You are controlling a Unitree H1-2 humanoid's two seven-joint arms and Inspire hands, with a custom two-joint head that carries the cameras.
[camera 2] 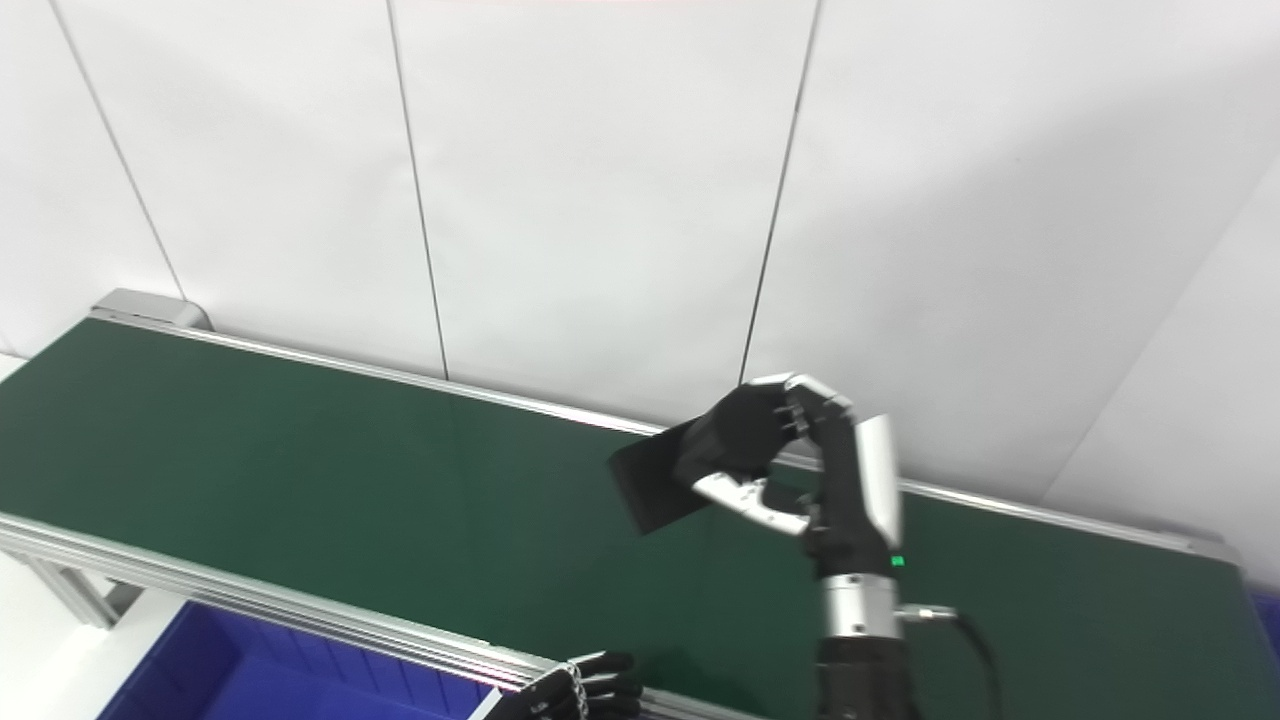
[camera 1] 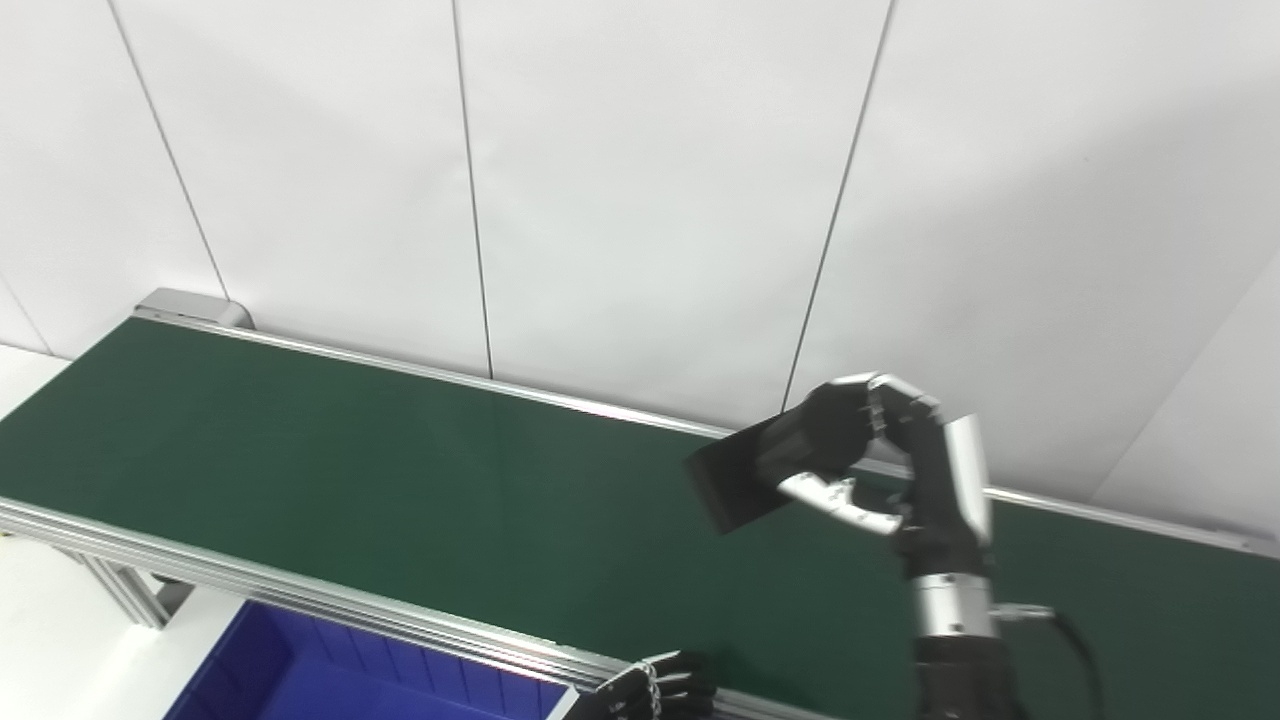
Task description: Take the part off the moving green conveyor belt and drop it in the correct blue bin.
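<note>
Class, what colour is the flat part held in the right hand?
Black, clearest in the left eye view.

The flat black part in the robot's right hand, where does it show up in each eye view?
Left eye view: black part right of center, over the belt, in the right hand.
Right eye view: black part at center.
Shared landmark: the belt's far silver rail, just behind it.

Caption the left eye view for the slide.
Right hand lifts a flat black part above the green conveyor belt.

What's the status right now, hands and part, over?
Right hand shut on black flat part, lifted above the green belt. Left hand low by belt's near rail, state unclear. Blue bin below, nothing blocking.
</note>
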